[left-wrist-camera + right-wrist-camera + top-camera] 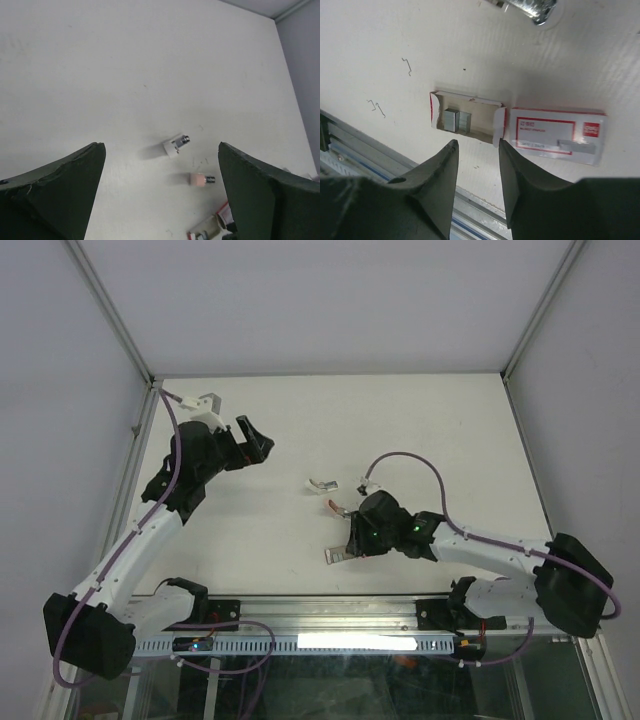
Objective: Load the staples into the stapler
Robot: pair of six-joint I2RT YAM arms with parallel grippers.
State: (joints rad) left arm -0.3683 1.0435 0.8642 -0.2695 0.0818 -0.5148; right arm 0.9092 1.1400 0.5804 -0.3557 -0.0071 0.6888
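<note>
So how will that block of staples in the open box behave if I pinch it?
Probably brittle: the block of staples seems split into two pieces, and loose staples lie on the table, so it may crumble. It is likely slippery too, being smooth shiny metal. The cardboard box looks light and may slide along with it.

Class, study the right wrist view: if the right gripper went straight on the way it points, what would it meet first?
Most likely the open box tray holding the staples, just ahead of the right gripper; depth is unclear.
</note>
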